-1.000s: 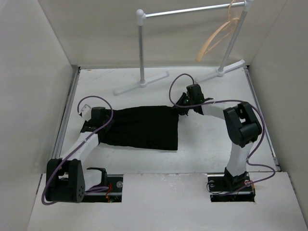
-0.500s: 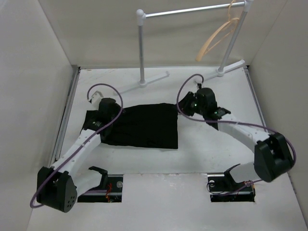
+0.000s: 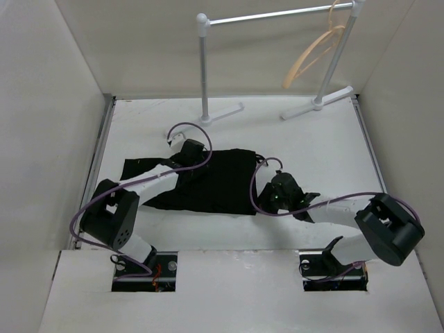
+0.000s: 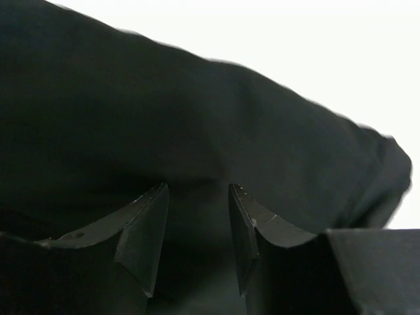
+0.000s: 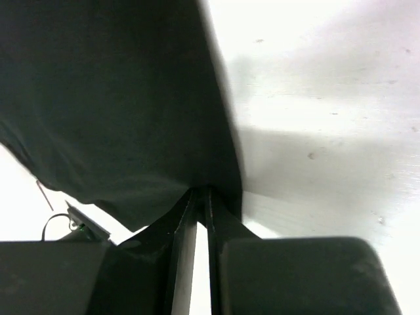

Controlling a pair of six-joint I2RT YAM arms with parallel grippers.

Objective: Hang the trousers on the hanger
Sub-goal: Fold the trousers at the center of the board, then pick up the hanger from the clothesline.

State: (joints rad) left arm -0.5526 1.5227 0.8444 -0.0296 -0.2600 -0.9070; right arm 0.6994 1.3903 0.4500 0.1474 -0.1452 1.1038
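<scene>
The black trousers (image 3: 215, 187) lie folded flat in the middle of the white table. My left gripper (image 3: 196, 165) sits over their far edge; in the left wrist view it (image 4: 197, 191) is open, with black cloth (image 4: 197, 111) filling the view ahead of the fingers. My right gripper (image 3: 262, 201) is at the trousers' right near edge; in the right wrist view it (image 5: 200, 191) is shut at the cloth's edge (image 5: 131, 118). The tan wooden hanger (image 3: 313, 52) hangs from the rack at the back right, far from both grippers.
A white-and-silver pole rack (image 3: 203, 69) stands at the back with two feet (image 3: 316, 105) on the table. White walls close in the left, right and back. The bare table (image 5: 328, 98) shows to the right of the trousers.
My left gripper has moved right along the trousers' far edge to their middle. My right gripper has come down from the far right corner to the right near edge.
</scene>
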